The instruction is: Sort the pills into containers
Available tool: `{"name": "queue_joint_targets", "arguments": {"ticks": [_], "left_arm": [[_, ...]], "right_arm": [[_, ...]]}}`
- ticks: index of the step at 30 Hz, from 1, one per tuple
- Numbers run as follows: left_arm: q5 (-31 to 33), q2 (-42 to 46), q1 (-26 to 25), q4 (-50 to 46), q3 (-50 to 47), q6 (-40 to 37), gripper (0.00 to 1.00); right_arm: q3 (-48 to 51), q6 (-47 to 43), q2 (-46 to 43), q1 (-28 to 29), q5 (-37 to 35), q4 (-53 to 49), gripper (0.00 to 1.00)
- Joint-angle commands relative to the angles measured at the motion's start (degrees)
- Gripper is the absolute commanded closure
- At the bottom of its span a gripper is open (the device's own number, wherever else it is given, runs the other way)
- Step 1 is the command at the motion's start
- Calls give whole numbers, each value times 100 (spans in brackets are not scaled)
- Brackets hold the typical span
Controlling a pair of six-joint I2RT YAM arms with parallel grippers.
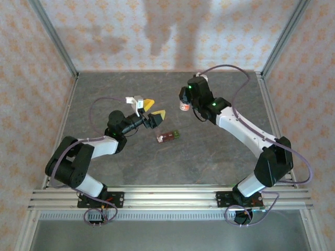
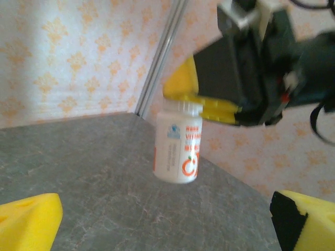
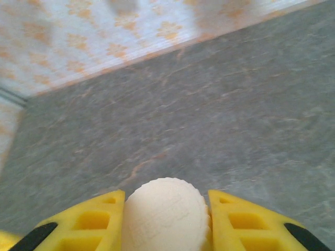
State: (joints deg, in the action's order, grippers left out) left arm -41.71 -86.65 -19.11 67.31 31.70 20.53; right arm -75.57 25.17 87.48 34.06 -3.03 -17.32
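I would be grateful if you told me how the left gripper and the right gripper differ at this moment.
The left gripper has its fingers spread wide, while the right gripper has its fingers closed. The left gripper holds nothing, whereas the right gripper clamps the white cap of a small bottle. Both have yellow fingers.

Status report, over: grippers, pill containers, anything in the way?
Left gripper open, empty. Right gripper shut on white-capped bottle, by its cap. One container lying on table between the arms. Nothing blocking it.
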Motion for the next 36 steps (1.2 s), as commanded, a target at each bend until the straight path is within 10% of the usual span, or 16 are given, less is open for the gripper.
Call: {"name": "queue_joint_targets", "arguments": {"ticks": [1, 18, 29, 36], "left_arm": [[470, 300, 63, -57, -76, -245, 0], [1048, 1393, 241, -4229, 1108, -1479, 0], [3047, 2077, 241, -3778, 675, -892, 0], [3074, 2328, 246, -3732, 446, -1121, 0]], "right_arm": [[539, -237, -270, -61, -835, 581, 71], [2507, -107, 275, -119, -1942, 3044, 74], [3124, 97, 717, -112, -2086, 3679, 76], [3398, 259, 646, -100, -2022, 3706, 65]]}}
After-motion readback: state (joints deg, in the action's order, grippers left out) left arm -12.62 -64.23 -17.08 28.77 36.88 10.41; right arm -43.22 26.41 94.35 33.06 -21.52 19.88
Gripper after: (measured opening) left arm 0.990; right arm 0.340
